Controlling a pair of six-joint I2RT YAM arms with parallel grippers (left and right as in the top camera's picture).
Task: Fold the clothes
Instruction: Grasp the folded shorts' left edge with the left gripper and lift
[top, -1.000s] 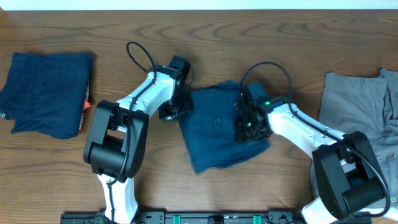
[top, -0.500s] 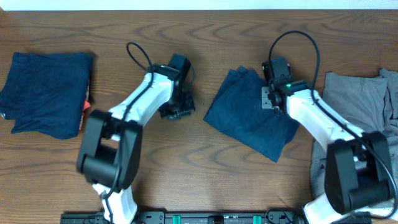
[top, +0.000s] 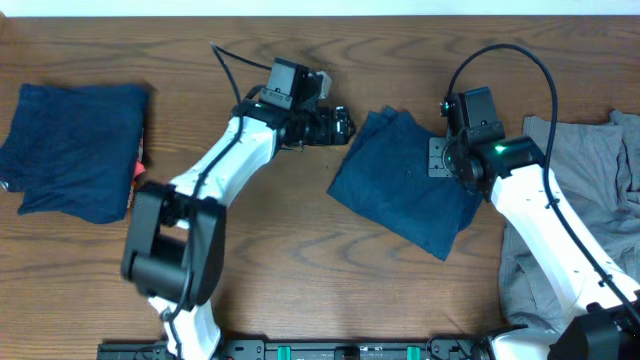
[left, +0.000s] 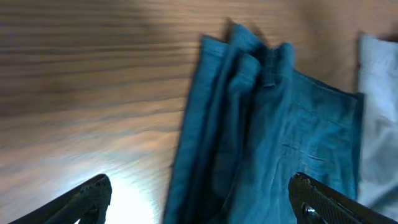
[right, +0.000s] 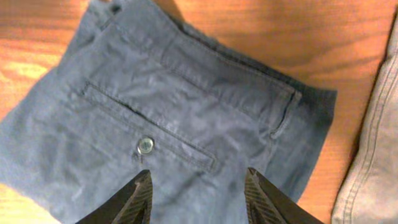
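Left gripper (top: 338, 125), pinched shut a second ago, now spread wide and empty just off the upper-left corner of the middle navy shorts (top: 405, 185), which lie flat and unmoved since the last frame; right gripper (right: 198, 186) parted, holding nothing, over their right edge; grey pair (top: 575, 170) just right of them.

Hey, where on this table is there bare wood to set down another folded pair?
The widest bare patch of table is front middle, between the left arm and the centre navy shorts. A smaller one lies in front of the folded navy shorts at far left. The right side is crowded: right arm over grey shorts.
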